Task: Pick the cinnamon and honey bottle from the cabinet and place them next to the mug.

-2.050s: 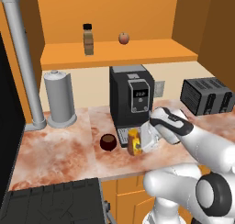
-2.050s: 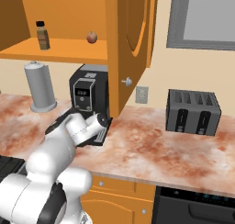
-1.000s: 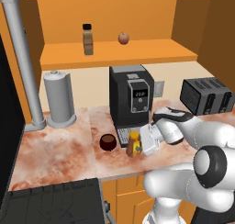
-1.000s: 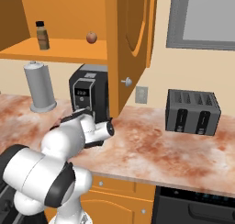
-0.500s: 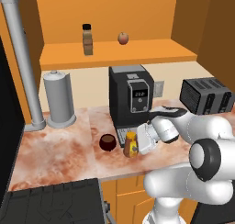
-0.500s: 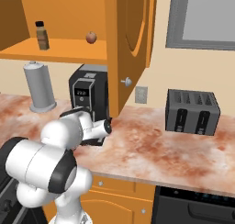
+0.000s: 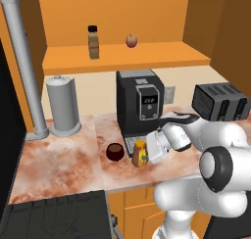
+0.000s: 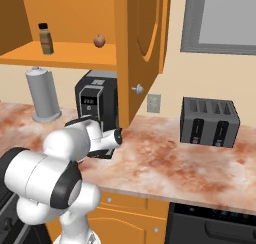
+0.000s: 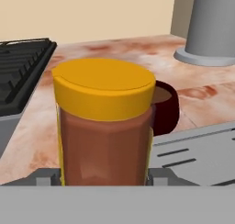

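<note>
The cabinet (image 7: pixel 122 61) spans the wall above my workspace, and its open shelf carries the cinnamon (image 7: pixel 93 42) upright toward the left, with a small red apple (image 7: pixel 131 40) well apart to its right. The counter (image 7: pixel 59 159) below carries the remaining items. A grey cylinder (image 7: pixel 62 106) stands at the rear left, a coffee machine (image 7: pixel 139 103) at the centre rear, and a toaster (image 7: pixel 220 102) at the right.

My gripper (image 7: pixel 149 154) is low over the counter in front of the coffee machine and is grasping the honey bottle (image 7: pixel 139 153), with one finger on each side of the body. The bottle is upright, at or just above the counter surface; I cannot tell whether its base has touched down. The mug (image 7: pixel 115 152) is just beside it.

Task status, as judged: the honey bottle is at its destination but not released. The cinnamon is not yet fetched.

Clearances: the front counter edge is near the bottle. The coffee machine tray lies close behind. Open counter lies left of the mug for the cinnamon. Withdrawal room is upward and to the right.
</note>
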You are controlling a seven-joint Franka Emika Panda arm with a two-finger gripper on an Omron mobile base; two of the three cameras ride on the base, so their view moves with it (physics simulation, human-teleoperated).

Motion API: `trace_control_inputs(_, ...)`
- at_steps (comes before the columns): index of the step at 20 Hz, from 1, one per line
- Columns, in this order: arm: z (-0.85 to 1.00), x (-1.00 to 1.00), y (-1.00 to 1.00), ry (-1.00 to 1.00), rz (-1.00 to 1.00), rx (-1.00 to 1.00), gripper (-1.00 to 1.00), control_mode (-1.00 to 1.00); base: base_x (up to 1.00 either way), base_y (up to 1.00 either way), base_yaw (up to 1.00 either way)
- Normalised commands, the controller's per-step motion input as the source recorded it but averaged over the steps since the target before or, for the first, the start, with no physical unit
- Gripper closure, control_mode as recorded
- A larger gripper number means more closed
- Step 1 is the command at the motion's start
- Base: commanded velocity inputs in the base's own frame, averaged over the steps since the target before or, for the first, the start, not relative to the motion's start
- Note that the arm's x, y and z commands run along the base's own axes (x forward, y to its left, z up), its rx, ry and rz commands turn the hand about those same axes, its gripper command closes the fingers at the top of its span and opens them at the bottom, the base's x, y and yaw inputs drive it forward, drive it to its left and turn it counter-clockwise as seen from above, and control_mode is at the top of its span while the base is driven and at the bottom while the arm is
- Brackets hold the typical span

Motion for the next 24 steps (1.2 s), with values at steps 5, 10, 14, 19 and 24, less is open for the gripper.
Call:
trace_control_inputs(5, 0.00, -0.06, 0.00, 0.00, 0.00, 0.00, -1.00, -1.00, 0.00, 0.00, 0.00)
trace_control_inputs(10, 0.00, -0.07, 0.00, 0.00, 0.00, 0.00, -1.00, -1.00, 0.00, 0.00, 0.00)
trace_control_inputs(14, 0.00, -0.10, 0.00, -0.04, 0.00, 0.00, -1.00, -1.00, 0.00, 0.00, 0.00)
trace_control_inputs(19, 0.17, 0.06, 0.00, 0.00, 0.00, 0.00, -1.00, -1.00, 0.00, 0.00, 0.00)
trace_control_inputs(24, 0.39, 0.20, 0.00, 0.00, 0.00, 0.00, -1.00, -1.00, 0.00, 0.00, 0.00)
